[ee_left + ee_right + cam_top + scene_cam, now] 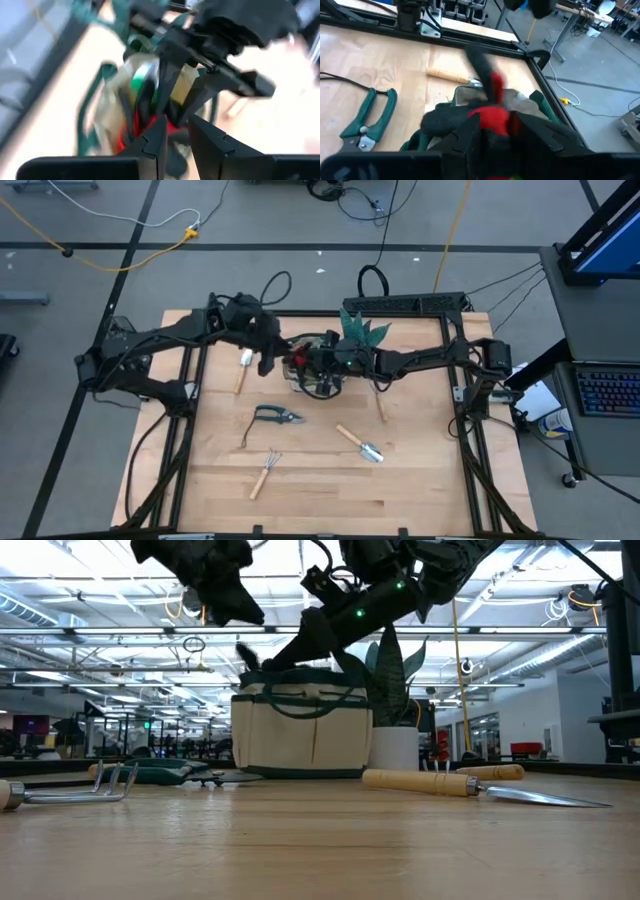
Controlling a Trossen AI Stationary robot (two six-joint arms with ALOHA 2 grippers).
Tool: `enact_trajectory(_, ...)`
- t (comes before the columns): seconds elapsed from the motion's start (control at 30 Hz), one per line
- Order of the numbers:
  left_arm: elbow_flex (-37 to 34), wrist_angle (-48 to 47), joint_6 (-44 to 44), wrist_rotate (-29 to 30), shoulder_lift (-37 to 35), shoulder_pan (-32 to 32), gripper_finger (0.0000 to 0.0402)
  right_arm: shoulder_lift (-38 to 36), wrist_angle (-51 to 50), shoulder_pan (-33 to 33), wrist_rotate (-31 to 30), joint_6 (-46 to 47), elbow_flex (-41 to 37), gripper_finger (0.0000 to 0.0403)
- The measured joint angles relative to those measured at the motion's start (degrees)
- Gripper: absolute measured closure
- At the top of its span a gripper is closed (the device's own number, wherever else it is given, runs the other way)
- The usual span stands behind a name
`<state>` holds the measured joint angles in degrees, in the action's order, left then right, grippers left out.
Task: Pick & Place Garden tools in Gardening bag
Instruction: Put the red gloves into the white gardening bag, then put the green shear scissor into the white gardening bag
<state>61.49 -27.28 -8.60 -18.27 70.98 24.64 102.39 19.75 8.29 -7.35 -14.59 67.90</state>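
Now right claw (pixel 495 131), clamped on glove (pixel 492 107): lower into bag (pixel 300 730) w/o snagging rim; left claw (pixel 175 142) slightly apart, empty.

Overhead, table-level, two close wrist views

Robotics lab or workshop: open hall, ceiling strip lights (pixel 100 600), floor cables (pixel 120 240), laptop (pixel 608 392) beside the rig.
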Motion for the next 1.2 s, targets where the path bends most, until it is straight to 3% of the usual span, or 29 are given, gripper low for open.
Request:
enact_trajectory(0.1, 0.0, 2.47, -8.39, 0.97, 0.39, -2.75, 0.0321, -0.87, 0.22, -0.36, 0.02, 0.0, -0.02, 0.0295)
enact_trajectory(0.2, -0.02, 2.95, -11.02, 1.75, 0.81, -4.97, 0.0321, -2.39, -0.93, -0.83, -0.05, 0.28, -0.02, 0.0295)
enact_trajectory(0.4, -0.04, 2.69, -8.31, 6.29, 2.28, -6.81, 0.0321, -6.4, -7.76, -2.47, 0.04, 3.16, 0.0, 0.0295)
enact_trajectory(0.63, -0.11, 1.17, -3.03, 6.03, 6.35, -7.03, 0.0321, -8.27, -18.23, -6.28, -0.04, 7.89, 0.02, 0.0295)
enact_trajectory(0.87, -0.06, -7.42, 4.09, 0.47, 3.55, -9.23, 0.0321, -8.27, -22.42, -11.03, -0.24, 7.89, 0.0, 0.0269)
enact_trajectory(1.0, -0.07, -18.7, 2.21, 1.36, 1.98, -12.32, 0.0321, -8.24, -22.64, -13.66, -0.26, 9.07, 0.0, 0.0237)
enact_trajectory(1.2, -0.03, -25.92, 2.29, 3.32, 2.4, -17.51, 0.0321, -8.24, -22.28, -16.27, -0.27, 9.2, 0.0, 0.0212)
